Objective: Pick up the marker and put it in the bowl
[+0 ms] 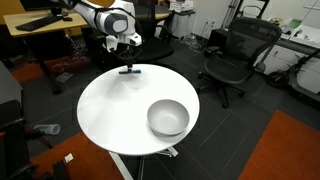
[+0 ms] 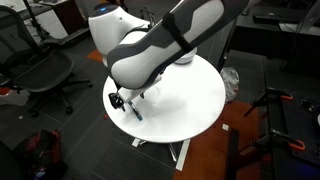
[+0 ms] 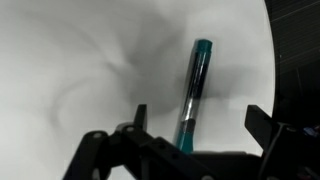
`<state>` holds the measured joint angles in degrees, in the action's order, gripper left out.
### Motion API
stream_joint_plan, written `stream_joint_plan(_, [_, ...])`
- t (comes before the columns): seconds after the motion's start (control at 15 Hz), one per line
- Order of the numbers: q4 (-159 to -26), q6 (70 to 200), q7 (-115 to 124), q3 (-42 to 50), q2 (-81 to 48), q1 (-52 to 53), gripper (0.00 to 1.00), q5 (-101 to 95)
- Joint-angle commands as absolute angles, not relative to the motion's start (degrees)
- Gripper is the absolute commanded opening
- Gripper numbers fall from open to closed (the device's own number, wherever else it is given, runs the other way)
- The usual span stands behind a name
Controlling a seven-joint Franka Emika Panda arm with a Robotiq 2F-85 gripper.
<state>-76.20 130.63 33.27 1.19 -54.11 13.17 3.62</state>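
1. The tool (image 3: 194,112) hangs over the marker (image 3: 194,85), fingers apart on either side, placed to close across its thin body.
2. The marker lies flat near the worktop (image 1: 105,110) edge, well apart from the bowl (image 1: 168,117).

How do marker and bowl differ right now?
The thin dark marker with a teal end is a slim stick; the round white bowl is deep and far wider. The marker lies flat, straddled by the open end effector; the bowl stands upright, well apart. Both rest on the white round table.
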Motion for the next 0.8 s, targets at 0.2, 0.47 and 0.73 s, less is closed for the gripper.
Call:
stream_joint_plan(0.2, [-72.35, 129.52, 36.55, 3.35, -56.85, 14.88, 1.0, 2.92])
stream_joint_plan(0.47, [-71.39, 129.39, 36.61, 3.86, -57.94, 15.04, 1.0, 2.89])
stream_joint_plan(0.73, [-70.59, 129.23, 36.37, 3.91, -58.87, 14.93, 1.0, 2.94])
